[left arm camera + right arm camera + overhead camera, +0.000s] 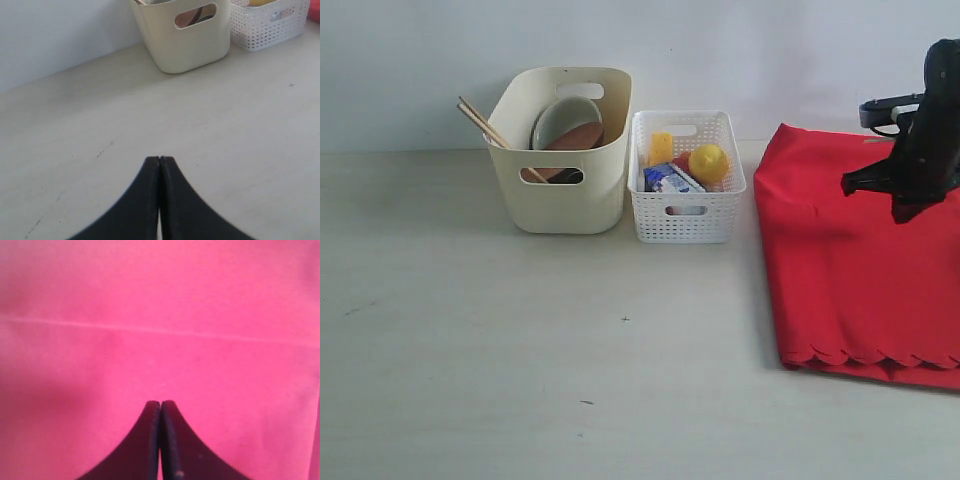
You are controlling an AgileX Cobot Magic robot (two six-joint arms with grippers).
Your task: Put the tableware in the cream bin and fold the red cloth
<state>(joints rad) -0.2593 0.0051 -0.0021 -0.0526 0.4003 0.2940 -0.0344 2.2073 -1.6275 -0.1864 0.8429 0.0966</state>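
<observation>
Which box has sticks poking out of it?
The tall smooth cream bin, left of the smaller white lattice basket; wooden chopsticks poke over its rim.

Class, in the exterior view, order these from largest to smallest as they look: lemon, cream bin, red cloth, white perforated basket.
1. red cloth, though cut off at the frame edge
2. cream bin
3. white perforated basket
4. lemon
</observation>
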